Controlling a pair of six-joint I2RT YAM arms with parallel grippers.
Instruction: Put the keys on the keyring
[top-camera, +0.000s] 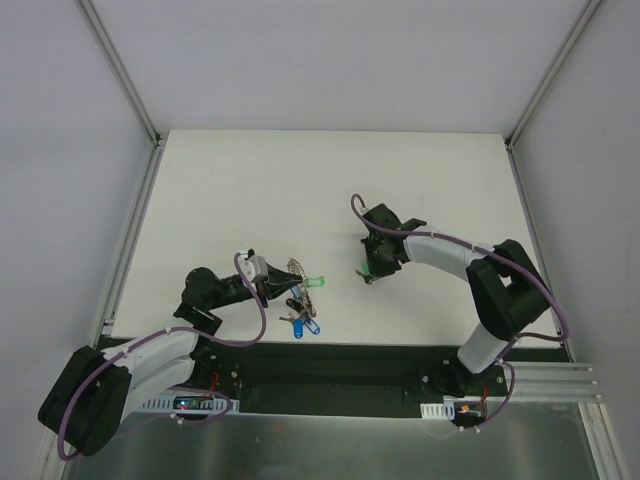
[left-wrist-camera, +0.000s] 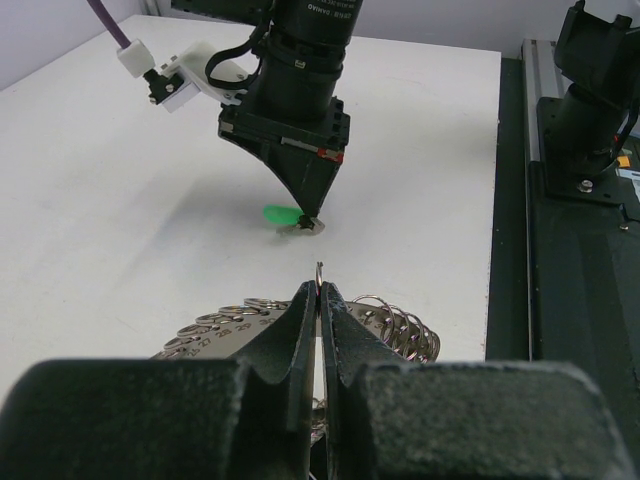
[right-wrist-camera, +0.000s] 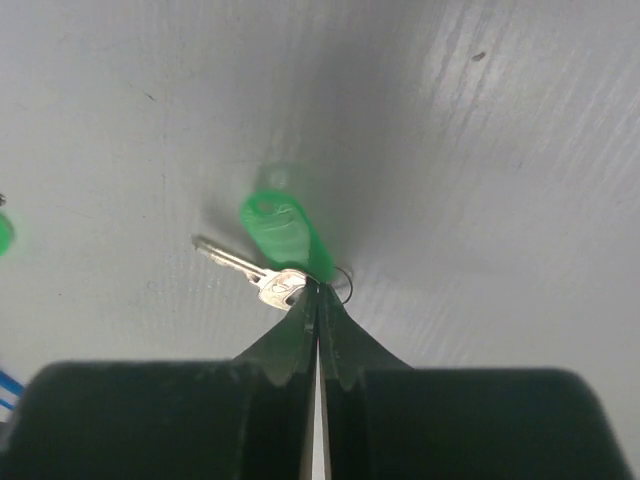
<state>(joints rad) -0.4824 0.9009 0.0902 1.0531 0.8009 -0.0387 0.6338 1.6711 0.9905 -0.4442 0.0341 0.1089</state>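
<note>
Now | right gripper (right-wrist-camera: 318, 292) pinched shut on the green key (right-wrist-camera: 283, 232) lying on the counter (top-camera: 250, 190), probably to lift it | left gripper (left-wrist-camera: 319, 290) squeezed shut on the keyring (left-wrist-camera: 395, 325), well apart, likely keeping it steady for that key

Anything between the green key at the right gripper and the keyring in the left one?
Nothing visible. The green key lies on the table at the shut tips of the right gripper. The left gripper is pinched shut on a loop of the keyring. Only bare table shows between them.
</note>
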